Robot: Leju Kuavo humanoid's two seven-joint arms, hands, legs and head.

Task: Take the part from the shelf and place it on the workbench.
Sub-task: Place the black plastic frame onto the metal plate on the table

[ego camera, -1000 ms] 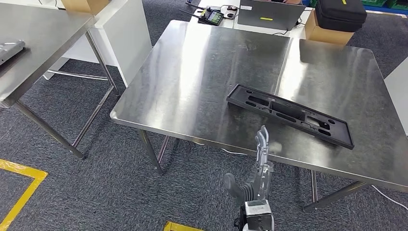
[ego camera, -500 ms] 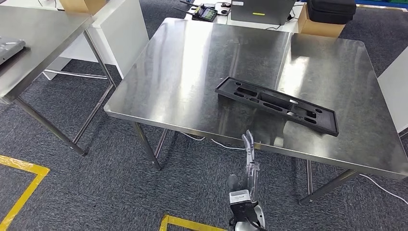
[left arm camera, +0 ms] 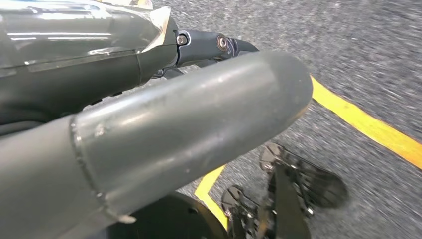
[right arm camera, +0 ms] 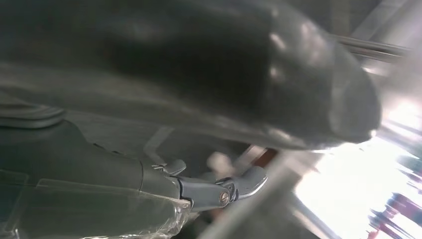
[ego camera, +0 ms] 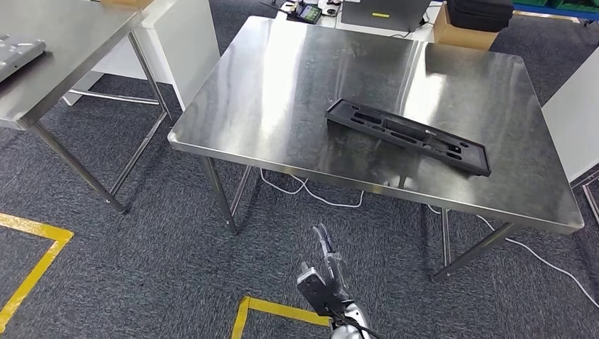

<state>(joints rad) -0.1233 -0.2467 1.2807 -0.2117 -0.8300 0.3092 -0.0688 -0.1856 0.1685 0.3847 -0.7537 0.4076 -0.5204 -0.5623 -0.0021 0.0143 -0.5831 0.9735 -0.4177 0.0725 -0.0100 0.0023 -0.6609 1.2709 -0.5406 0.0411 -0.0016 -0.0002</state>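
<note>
second desk (ego camera: 63,42) is seen at far left, with a grey item (ego camera: 18,53) lying at its left edge. yellow tape (ego camera: 35,261) is laid on the carpet below it. the steel desk (ego camera: 282,85) is centred. a white cable (ego camera: 311,192) is draped on the floor under its near edge. left robot hand (left arm camera: 149,124) is hung over the floor, nothing held, thumb and fingers apart. right robot hand (ego camera: 323,272) is raised in front of the desk's near edge, below it and well apart from it, fingers extended and spread, nothing held. the black part (ego camera: 407,136) is laid flat on the desk's right half, run diagonally from mid-desk toward the near right corner. cardboard box (ego camera: 459,34) and black case (ego camera: 479,13) are seen beyond the far right corner.
</note>
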